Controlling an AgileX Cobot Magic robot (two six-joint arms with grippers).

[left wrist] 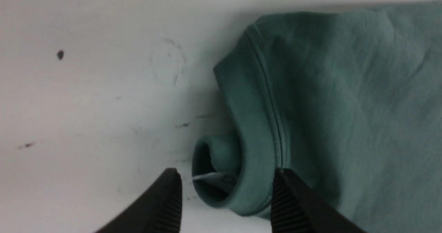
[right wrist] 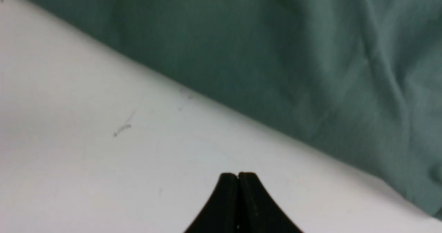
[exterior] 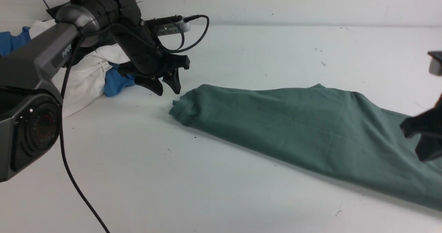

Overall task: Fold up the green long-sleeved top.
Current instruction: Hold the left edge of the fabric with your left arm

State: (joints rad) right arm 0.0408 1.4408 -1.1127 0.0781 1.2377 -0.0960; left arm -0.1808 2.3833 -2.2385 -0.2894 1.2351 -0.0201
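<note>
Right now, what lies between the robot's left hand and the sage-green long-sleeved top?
Nothing: the front view shows only bare white table between the open left hand and the sage-green long-sleeved top.

Low front view, close wrist views, shared top (exterior: 293, 129)

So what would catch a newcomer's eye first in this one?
The green long-sleeved top, a long folded band across the middle and right of the white table, stands out first. The open left hand hovers at its left end, with a heap of white and blue clothes behind it at far left. The right hand is shut over bare table beside the top's edge.
</note>
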